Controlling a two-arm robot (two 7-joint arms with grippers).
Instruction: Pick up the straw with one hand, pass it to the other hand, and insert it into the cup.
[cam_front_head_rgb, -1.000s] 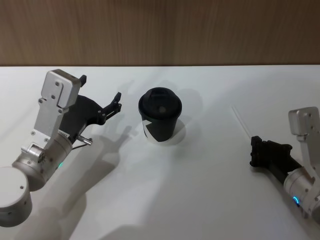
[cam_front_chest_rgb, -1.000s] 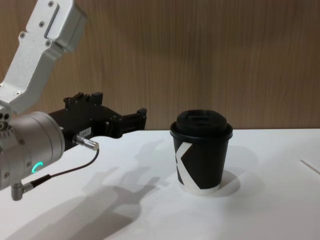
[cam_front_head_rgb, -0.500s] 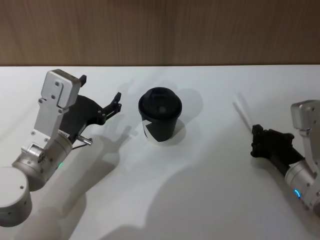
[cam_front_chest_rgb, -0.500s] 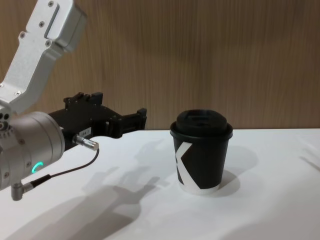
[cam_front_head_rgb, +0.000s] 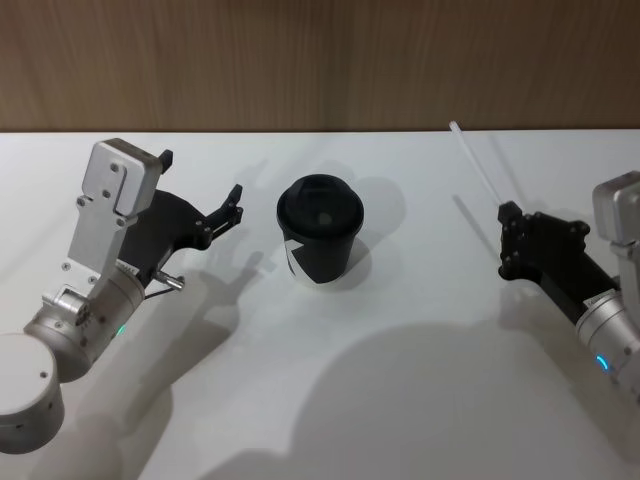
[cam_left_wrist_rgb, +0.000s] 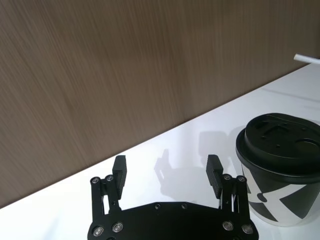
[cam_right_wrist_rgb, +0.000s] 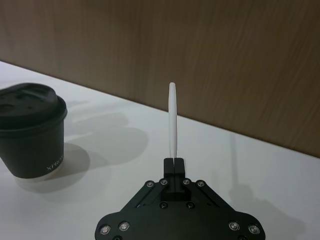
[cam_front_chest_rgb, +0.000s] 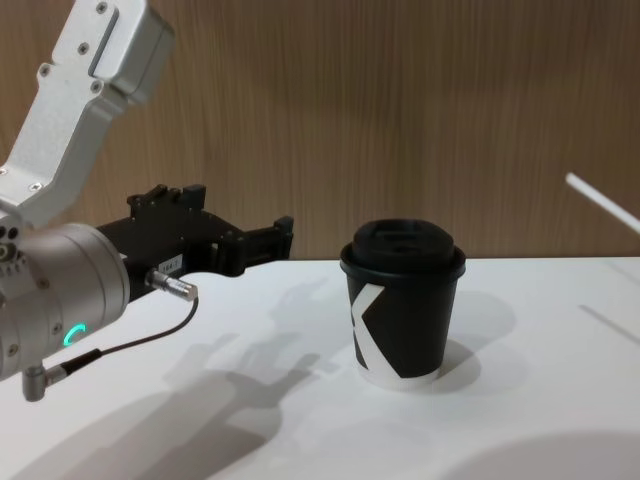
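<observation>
Over the white table (cam_front_head_rgb: 400, 380) my left gripper (cam_left_wrist_rgb: 166, 170) hangs with fingers spread wide; my right gripper (cam_right_wrist_rgb: 173, 165) is clamped tight. Between them stands the lidded cup (cam_front_head_rgb: 320, 235). The straw (cam_right_wrist_rgb: 172, 120) sits pinched by its end in my right fingers, clear of the table.

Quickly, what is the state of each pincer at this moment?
Left pincer: open, holding nothing.
Right pincer: closed on the straw.

The cup (cam_front_head_rgb: 320, 232) stands between left tool (cam_front_head_rgb: 201, 175) and right tool (cam_front_head_rgb: 508, 214), which holds the straw (cam_front_head_rgb: 477, 167).
</observation>
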